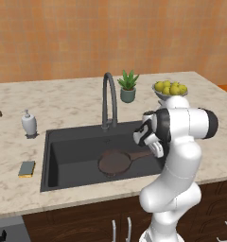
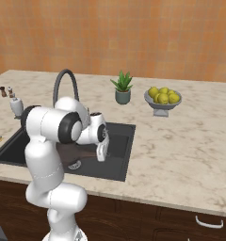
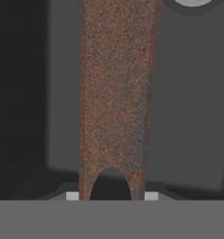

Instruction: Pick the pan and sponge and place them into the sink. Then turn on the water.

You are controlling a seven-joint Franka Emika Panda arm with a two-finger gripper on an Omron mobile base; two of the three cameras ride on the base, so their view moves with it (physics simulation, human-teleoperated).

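The dark brown pan [image 1: 115, 162] is inside the black sink [image 1: 68, 153], its long handle [image 3: 115, 93] pointing right. My gripper [image 1: 157, 150] is shut on the end of that handle, at the sink's right side. In the hand view the handle runs straight up from between the gripper [image 3: 111, 196] tips, over the dark sink floor. I cannot tell whether the pan touches the floor. In the right base view my arm hides much of the pan [image 2: 68, 151]. The yellow sponge [image 1: 26, 168] with a grey-green top lies on the counter left of the sink. Behind the basin stands the dark arched faucet [image 1: 109, 99]; no water shows.
A white soap pump [image 1: 29, 124] stands at the sink's back left corner. A potted plant [image 1: 128, 87] and a bowl of yellow fruit [image 1: 170, 89] sit behind and right of the faucet. The silver drain [image 3: 193, 2] lies ahead of the handle. Bare counter stretches right of the sink [image 2: 181, 150].
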